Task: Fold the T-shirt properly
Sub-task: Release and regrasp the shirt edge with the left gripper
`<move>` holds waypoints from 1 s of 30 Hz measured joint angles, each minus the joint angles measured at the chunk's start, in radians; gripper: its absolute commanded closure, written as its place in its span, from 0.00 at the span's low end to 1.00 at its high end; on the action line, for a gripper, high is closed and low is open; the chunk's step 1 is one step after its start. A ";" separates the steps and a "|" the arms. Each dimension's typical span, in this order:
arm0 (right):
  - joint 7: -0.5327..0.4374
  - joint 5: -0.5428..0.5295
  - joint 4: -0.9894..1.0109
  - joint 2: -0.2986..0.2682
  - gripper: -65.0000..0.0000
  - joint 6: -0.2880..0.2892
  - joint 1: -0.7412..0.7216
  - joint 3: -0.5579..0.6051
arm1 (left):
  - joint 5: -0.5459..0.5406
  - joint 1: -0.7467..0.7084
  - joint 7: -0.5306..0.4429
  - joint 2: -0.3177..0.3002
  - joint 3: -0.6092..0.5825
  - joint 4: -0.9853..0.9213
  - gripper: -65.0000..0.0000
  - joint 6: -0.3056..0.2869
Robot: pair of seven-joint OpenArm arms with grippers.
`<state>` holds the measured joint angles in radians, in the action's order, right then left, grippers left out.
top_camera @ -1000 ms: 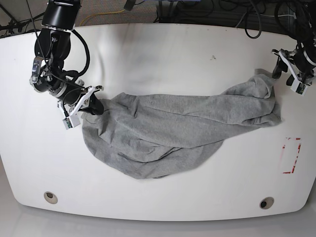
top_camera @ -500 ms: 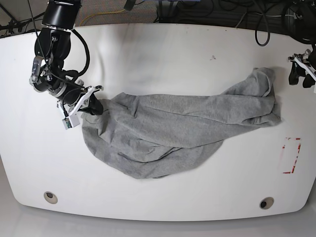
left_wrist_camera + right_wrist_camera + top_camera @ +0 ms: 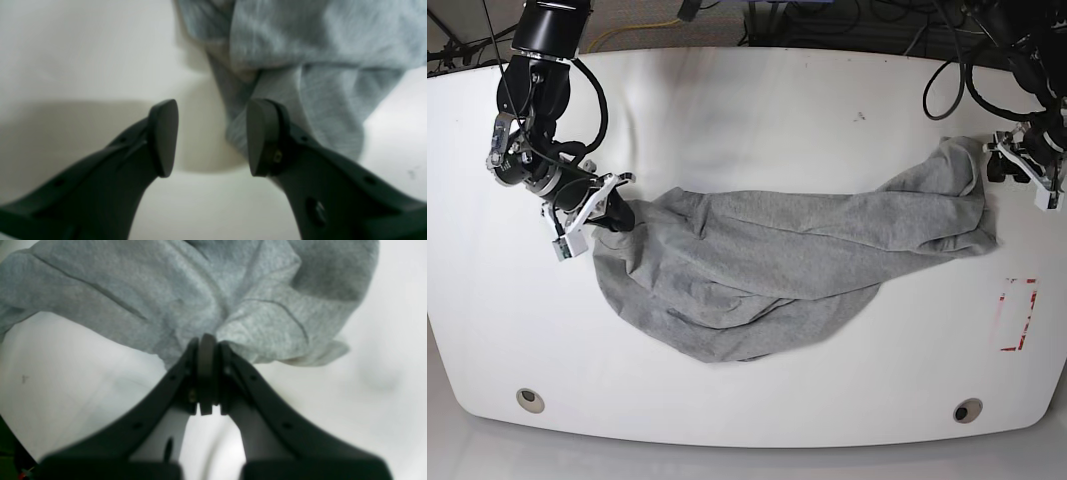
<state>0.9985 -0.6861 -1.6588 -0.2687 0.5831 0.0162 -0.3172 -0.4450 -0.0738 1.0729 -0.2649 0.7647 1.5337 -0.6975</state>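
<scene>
Grey cotton, left wrist view: the T-shirt (image 3: 300,66) fills the top right, a bunched end hanging down toward the dark fingers (image 3: 263,136). The left gripper (image 3: 210,136) stands with its jaws well apart and a corner of the cloth showing between them beside the right-hand finger, the rest bare white table (image 3: 83,66). One pad sits just beside the cloth's edge; whether it touches cannot be told. Picture somewhat blurred.

Right wrist view: the right gripper (image 3: 206,350) has its jaws pressed together on a pinch of the T-shirt (image 3: 166,290), the fabric gathering into creases that fan out from the tips. The cloth spreads across the upper part of the view, white table (image 3: 367,406) below and to the sides.

Base view: the T-shirt (image 3: 787,270) lies crumpled on the white table (image 3: 747,110), long axis running along the table's length, one end near the left edge, the other narrowing toward the far right corner. No lettering shows. The right gripper (image 3: 617,212), on an arm reaching down from the far left corner and bent at the elbow, holds the shirt's left end. The left gripper (image 3: 999,158) hangs by the right edge, just beside the shirt's narrow end, on an arm coming in from the far right corner. Red marks (image 3: 1017,315) lie near the right edge; two round holes (image 3: 528,399) sit along the near edge.
</scene>
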 measured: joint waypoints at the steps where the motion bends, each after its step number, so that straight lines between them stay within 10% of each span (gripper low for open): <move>1: -0.001 0.001 0.000 -0.003 1.00 0.000 -0.003 0.000 | 0.013 0.014 0.008 0.005 0.001 -0.018 0.53 0.001; 30: -0.016 0.001 0.033 0.023 1.00 0.000 -0.016 -0.002 | 0.015 0.127 -0.042 0.026 -0.156 -0.106 0.53 0.001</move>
<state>0.9829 -0.6853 -1.6260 -0.2459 0.5831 -0.0002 -0.3187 -0.4301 0.0528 1.0309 -0.2394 0.6090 1.4281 -0.6968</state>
